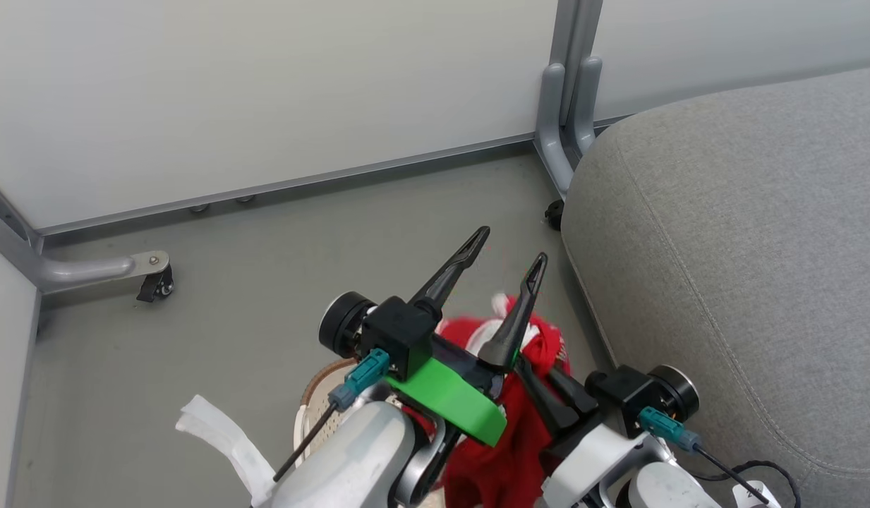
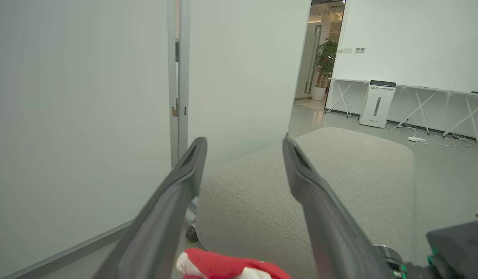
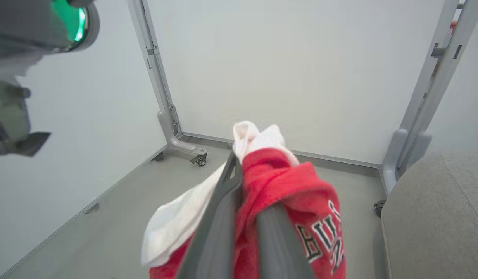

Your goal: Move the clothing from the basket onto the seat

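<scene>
My right gripper [image 3: 242, 186] is shut on the clothing [image 3: 301, 186], a red garment with white sleeves and a dark-and-white logo, held bunched above the floor. In the head view the clothing [image 1: 505, 451] hangs over the basket [image 1: 320, 379], of which a piece of brown rim and perforated wall shows behind my left arm. My left gripper [image 1: 509, 250] is open and holds nothing, above and in front of the garment, with its fingers pointing toward the seat [image 2: 320, 174]. The grey seat [image 1: 724, 247] lies to the right, next to the right gripper [image 1: 540, 388].
White partition panels on grey wheeled frames [image 1: 569, 106] close off the far side and the left [image 1: 89, 268]. Grey floor [image 1: 265, 282] lies between them and the basket. A white strip [image 1: 216, 437] sticks out left of the basket; handle or sleeve, I cannot tell.
</scene>
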You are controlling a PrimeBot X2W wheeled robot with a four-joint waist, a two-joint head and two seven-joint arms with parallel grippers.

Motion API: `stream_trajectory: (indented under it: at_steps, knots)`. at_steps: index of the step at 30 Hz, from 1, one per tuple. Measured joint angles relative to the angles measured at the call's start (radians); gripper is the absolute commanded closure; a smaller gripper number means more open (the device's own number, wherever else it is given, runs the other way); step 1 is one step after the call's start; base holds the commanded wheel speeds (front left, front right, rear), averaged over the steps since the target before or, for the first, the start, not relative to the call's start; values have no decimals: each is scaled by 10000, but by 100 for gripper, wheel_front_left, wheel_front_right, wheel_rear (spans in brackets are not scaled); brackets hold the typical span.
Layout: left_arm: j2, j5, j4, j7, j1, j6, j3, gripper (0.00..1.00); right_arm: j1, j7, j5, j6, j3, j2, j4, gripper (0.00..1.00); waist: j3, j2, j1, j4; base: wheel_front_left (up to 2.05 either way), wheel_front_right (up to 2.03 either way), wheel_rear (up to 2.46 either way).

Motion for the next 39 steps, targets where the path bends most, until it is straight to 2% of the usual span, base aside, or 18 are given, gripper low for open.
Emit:
stream_trajectory:
  at_steps: [14, 22, 30, 39]
  knots:
    - [-2, 194, 221, 0, 158, -33, 408, 0, 35, 2, -50, 2, -194, -59, -84, 100, -32, 0, 0, -58, 0, 0, 0]
    - [-4, 834, 481, 0, 442, -167, 978, 0, 40, 2, -330, 2, -819, -153, -874, 100, 61, 0, 0, -295, 0, 0, 0]
    - [-4, 1227, 552, 0, 796, -468, 1563, 0, 116, 0, -646, 2, -1847, -368, -2259, 100, 362, 0, 0, -803, 0, 0, 0]
    - [301, 1946, 581, 0, 1184, -704, 2268, 0, 765, 0, -771, 2, -2554, -453, -3475, 100, 812, 0, 0, -1827, 0, 0, 0]
